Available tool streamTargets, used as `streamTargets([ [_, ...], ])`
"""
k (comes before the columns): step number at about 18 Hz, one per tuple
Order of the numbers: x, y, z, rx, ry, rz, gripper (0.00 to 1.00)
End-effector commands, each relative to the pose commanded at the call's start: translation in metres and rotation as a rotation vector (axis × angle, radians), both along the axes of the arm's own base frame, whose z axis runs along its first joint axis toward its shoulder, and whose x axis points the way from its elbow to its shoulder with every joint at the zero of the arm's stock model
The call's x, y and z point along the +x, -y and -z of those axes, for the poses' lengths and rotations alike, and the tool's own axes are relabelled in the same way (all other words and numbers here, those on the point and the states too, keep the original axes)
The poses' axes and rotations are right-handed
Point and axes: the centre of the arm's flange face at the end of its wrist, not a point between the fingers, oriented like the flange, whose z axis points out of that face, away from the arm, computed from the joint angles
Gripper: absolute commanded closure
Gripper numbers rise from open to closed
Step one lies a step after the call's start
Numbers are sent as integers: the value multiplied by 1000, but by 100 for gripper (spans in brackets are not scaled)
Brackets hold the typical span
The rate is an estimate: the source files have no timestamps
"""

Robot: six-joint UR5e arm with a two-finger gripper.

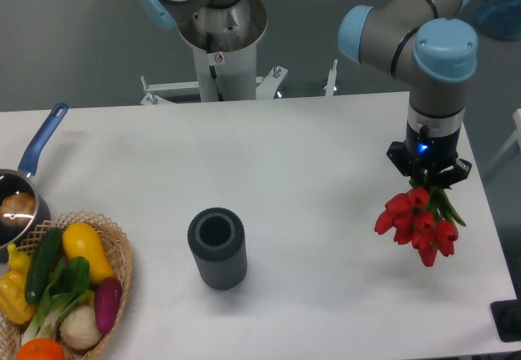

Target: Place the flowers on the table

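Note:
A bunch of red tulips [417, 224] with green stems hangs from my gripper [429, 182] at the right side of the white table [309, 148]. The gripper points straight down and is shut on the stems; its fingertips are hidden behind the blooms. The flower heads hang low over the table, near its right edge; I cannot tell whether they touch it. A dark grey ribbed vase [217, 248] stands upright and empty at the table's middle front, well to the left of the flowers.
A wicker basket [122, 250] with vegetables sits at the front left corner. A pot with a blue handle [42, 142] is at the left edge. My arm's base [220, 42] stands behind the table.

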Motion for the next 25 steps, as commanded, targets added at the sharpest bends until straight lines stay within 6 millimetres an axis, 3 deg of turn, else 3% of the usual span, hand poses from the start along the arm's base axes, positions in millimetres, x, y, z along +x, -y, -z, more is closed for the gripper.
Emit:
streamTargets([
  [2,5,-6,4,-1,6,13,100],
  [5,34,-45,9,0,14,65,100],
  [8,47,-67,24,6,39,48,98],
  [13,56,-71,43,23,44,56,95],
  [17,62,-77,68,22,59,67,83],
  [25,62,-79,74,31,75,67,44],
])
